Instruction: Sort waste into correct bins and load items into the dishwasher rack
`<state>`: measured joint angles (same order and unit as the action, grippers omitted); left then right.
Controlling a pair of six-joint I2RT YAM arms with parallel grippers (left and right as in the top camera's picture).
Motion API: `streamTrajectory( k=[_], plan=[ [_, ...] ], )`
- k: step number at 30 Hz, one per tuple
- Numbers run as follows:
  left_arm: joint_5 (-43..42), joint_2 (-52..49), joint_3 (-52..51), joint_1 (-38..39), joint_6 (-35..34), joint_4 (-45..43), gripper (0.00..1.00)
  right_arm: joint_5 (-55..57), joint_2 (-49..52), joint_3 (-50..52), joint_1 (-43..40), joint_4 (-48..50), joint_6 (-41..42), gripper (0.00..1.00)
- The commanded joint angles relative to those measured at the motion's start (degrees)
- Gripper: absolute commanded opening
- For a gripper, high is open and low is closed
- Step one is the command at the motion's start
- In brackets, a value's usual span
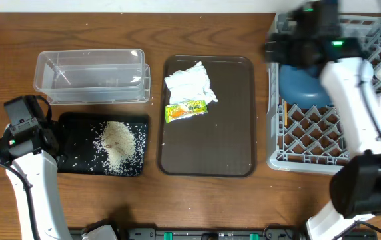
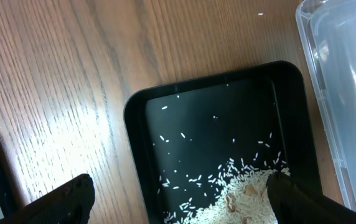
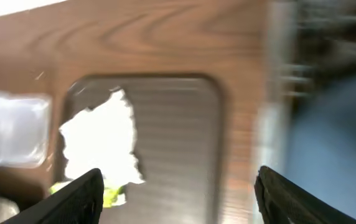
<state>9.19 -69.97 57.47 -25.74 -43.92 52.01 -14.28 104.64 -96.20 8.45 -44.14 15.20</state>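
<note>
The left gripper (image 2: 181,200) hangs wide open and empty over the rice (image 1: 117,143) in the black tray (image 2: 134,124). The right gripper (image 3: 181,199), also open and empty, is by the dishwasher rack (image 1: 310,137). Grabbing the tissue (image 1: 189,83) could snag the wrapper (image 1: 186,109) just beside it, mixing bins.

Rice (image 1: 118,145) heaped in black tray (image 1: 77,137), dark-blue bowl (image 1: 304,87) in rack (image 1: 310,137)

The wooden table (image 1: 210,27) bears a brown serving tray (image 1: 224,133)
</note>
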Motion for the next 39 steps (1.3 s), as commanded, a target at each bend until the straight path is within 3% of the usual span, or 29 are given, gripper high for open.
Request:
streamTrajectory(
  k=[1, 6, 13, 17, 25, 32, 35, 39],
  plan=[
    [0.3, 0.0, 1.0, -0.3, -0.5, 0.0, 0.91, 5.2, 1.0, -0.1, 7.7, 1.9, -0.4, 0.78],
    [0.3, 0.0, 1.0, -0.3, -0.5, 0.0, 0.91, 16.5, 4.6, -0.1, 16.7, 6.4, 6.7, 0.79],
    [0.3, 0.0, 1.0, -0.3, -0.5, 0.0, 0.91, 17.9, 15.5, -0.1, 22.9, 17.4, 8.9, 0.78],
    [0.3, 0.0, 1.0, -0.3, -0.5, 0.0, 0.91, 17.9, 18.9, -0.1, 24.3, 18.1, 12.9, 0.77],
    [0.3, 0.0, 1.0, -0.3, -0.5, 0.0, 0.91, 21.9, 19.7, -0.1, 26.1, 17.1, 12.0, 0.78],
    [0.3, 0.0, 1.0, -0.3, -0.5, 0.0, 0.91, 21.6, 12.7, -1.1, 22.8, 12.9, 12.0, 0.88],
    [0.3, 0.0, 1.0, -0.3, -0.5, 0.0, 0.91, 21.6, 6.0, -1.6, 18.0, 10.9, 12.0, 0.98],
    [0.3, 0.0, 1.0, -0.3, -0.5, 0.0, 0.91, 22.4, -1.4, -1.6, 9.4, 10.8, 11.7, 0.99]
  ],
)
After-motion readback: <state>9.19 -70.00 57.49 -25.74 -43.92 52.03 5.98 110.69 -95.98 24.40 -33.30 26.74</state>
